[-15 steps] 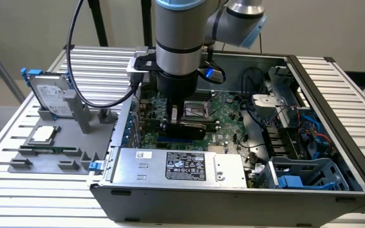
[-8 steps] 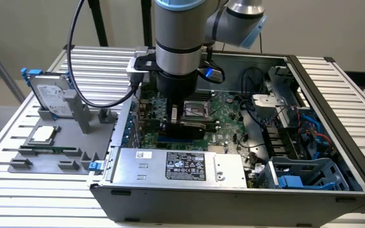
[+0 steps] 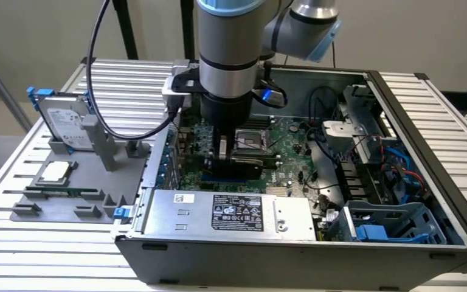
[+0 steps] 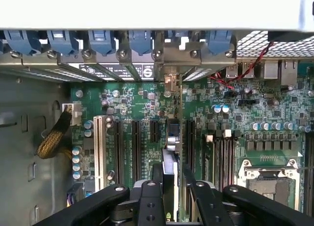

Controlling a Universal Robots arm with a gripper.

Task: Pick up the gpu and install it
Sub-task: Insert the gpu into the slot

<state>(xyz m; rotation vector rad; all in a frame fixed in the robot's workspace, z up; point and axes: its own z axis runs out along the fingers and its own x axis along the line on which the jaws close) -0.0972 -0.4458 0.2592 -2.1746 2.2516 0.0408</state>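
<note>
My gripper reaches down inside the open computer case, low over the motherboard. It is shut on the gpu, which stands on edge between the fingers. In the wrist view my gripper holds the gpu edge-on as a thin strip running toward the rear slot brackets. The card lies in line with a black expansion slot on the motherboard. Whether the card's bottom edge sits in the slot is hidden.
A grey fixture at the exterior view's left holds a silver hard drive with blue rails, a processor chip and a memory stick. A power supply, cables and a blue drive cage crowd the case.
</note>
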